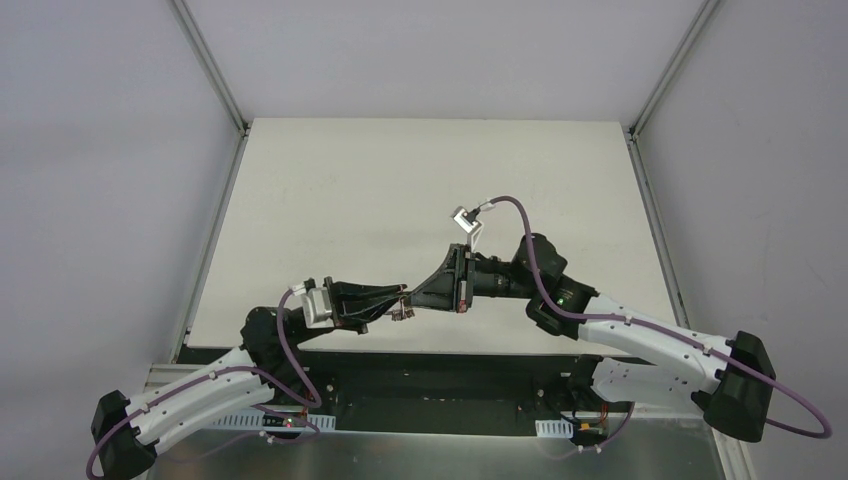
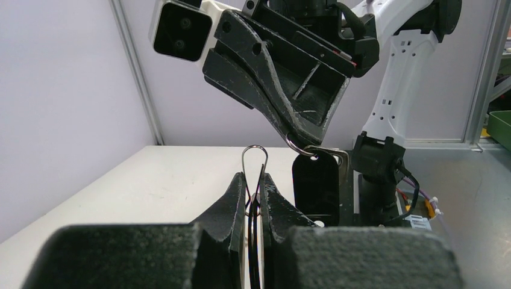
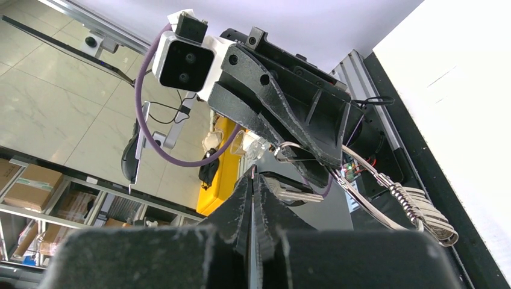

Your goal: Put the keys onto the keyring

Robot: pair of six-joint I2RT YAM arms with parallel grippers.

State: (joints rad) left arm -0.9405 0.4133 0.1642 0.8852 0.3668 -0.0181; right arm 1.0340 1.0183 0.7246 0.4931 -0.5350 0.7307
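- Threading needs the key's hole eased slowly onto the wire. Top view: left gripper [image 1: 398, 302] and right gripper [image 1: 420, 297] meet tip to tip, arms reaching inward over the tabletop's [image 1: 400, 180] near edge.
- Left wrist: left jaws clamp the keyring [image 2: 254, 158], its loop upright. The black-headed key [image 2: 316, 186] hangs just beside it.
- Right wrist: right jaws pressed together. I cannot tell how they hold the key.

A cream rectangular tabletop [image 1: 430, 190] is the landmark. Pale grey wall panels [image 1: 90, 180] enclose it on the left, far and right sides, joined by slanting aluminium frame posts [image 1: 210, 65] at its far corners. A shiny metal sheet [image 1: 430, 455] lies past its near edge. A green bin [image 2: 499, 126] sits off one side, and a yellow object [image 3: 224, 165] and shelved cardboard boxes [image 3: 33, 183] are below table level.
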